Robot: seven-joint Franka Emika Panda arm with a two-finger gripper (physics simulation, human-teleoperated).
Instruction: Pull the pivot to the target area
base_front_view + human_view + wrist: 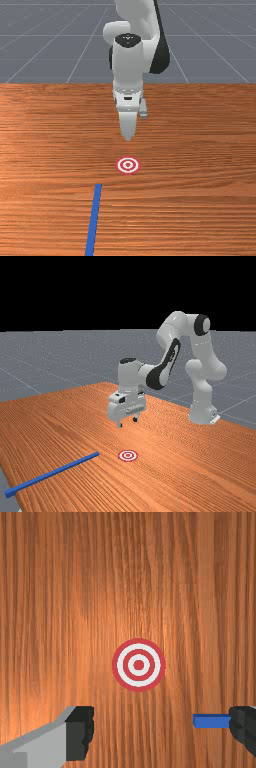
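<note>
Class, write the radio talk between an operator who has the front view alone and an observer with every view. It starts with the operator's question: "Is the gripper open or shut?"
Observer: Open. In the wrist view the gripper's fingers stand well apart.
Operator: Is it down on the table?
Observer: No. The far view shows the fingertips hanging above the wood.
Operator: How far does the blue bar run, away from the target?
Observer: In the far view, that end reaches the table's edge, at the far view's left.
</note>
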